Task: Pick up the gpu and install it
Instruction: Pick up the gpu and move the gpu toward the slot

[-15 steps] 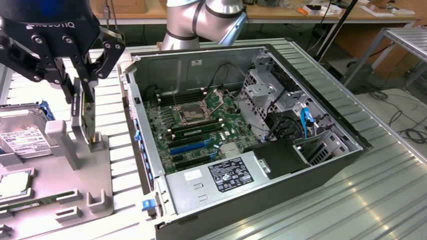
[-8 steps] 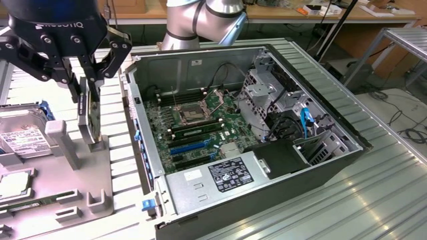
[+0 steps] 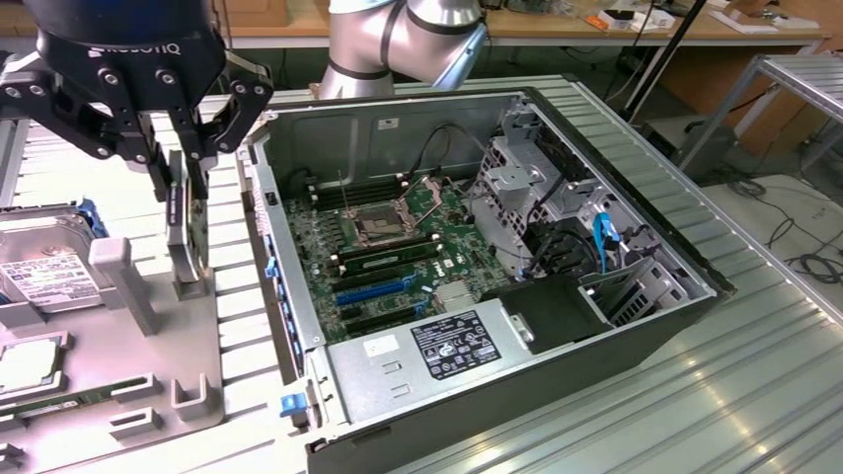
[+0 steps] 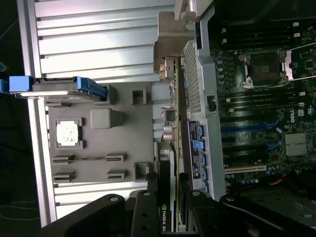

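Gripper, pointing straight down, is clamped on the upright gpu beside the open computer case.

An open computer case (motherboard exposed) sits beside a gray parts tray holding a hard drive.

A ribbed silver metal table carries a grey plastic parts tray at the exterior view's left. Just beside the tray, an open black computer case lies on its side. The gpu, a thin dark card, is held on edge above the tray near the case wall. The black gripper is above it, with a finger against each face. A boxy hard drive sits in the tray further left. A green motherboard lies flat inside the case.
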{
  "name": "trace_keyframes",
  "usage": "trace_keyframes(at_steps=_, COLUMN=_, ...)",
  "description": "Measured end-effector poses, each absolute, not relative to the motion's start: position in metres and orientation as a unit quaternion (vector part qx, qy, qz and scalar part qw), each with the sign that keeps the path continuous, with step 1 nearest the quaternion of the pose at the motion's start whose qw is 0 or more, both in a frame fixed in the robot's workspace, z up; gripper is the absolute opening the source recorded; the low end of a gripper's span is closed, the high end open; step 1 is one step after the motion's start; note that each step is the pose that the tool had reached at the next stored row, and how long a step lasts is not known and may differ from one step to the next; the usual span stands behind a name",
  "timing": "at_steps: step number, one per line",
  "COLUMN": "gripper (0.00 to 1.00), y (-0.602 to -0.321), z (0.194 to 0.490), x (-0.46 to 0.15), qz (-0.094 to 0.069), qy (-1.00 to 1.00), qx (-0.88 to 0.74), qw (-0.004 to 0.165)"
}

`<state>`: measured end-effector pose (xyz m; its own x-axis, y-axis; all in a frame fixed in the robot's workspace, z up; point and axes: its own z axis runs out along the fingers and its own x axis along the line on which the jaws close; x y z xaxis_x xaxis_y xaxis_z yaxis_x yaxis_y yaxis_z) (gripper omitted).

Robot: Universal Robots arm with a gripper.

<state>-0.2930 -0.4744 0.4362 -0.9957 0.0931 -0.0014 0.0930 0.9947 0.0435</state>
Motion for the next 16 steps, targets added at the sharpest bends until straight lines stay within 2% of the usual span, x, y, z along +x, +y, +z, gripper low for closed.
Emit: trace_keyframes(at_steps=16, gripper=0.27, y=-0.474, z=0.436, x=-0.277, qz=0.022, qy=0.999, qx=0.047, qw=0.002)
